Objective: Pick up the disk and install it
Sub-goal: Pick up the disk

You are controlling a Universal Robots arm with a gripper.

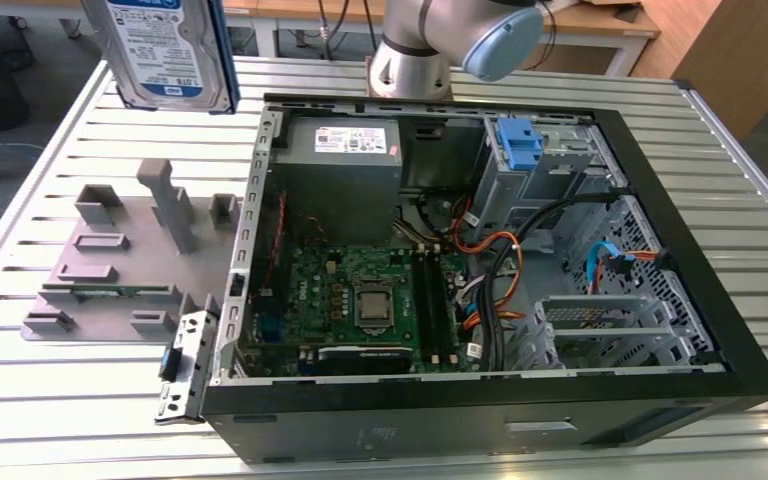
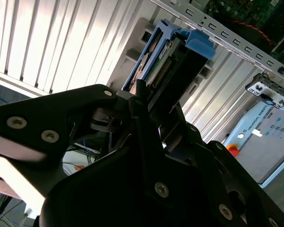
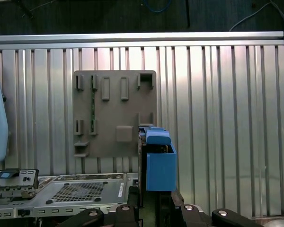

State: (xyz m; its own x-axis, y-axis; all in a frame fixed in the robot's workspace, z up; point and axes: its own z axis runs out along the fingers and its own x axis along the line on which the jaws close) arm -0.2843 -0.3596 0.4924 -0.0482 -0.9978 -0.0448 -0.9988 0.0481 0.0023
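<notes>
The gripper (image 2: 157, 109) has its jaws clamped on the disk (image 1: 171, 50), whose long axis runs straight out from them, high above the grey fixture plate (image 1: 97, 262). The open computer case (image 1: 491, 428) lies toward the exterior view's right, its drive cage (image 1: 582, 152) well apart from the disk.

My arm (image 1: 418, 50), grey joint with blue cap, wrist held high and aimed straight down, my jaws closed tight on the disk (image 2: 165, 66), black fingers (image 2: 142, 111) pressed to its sides
</notes>
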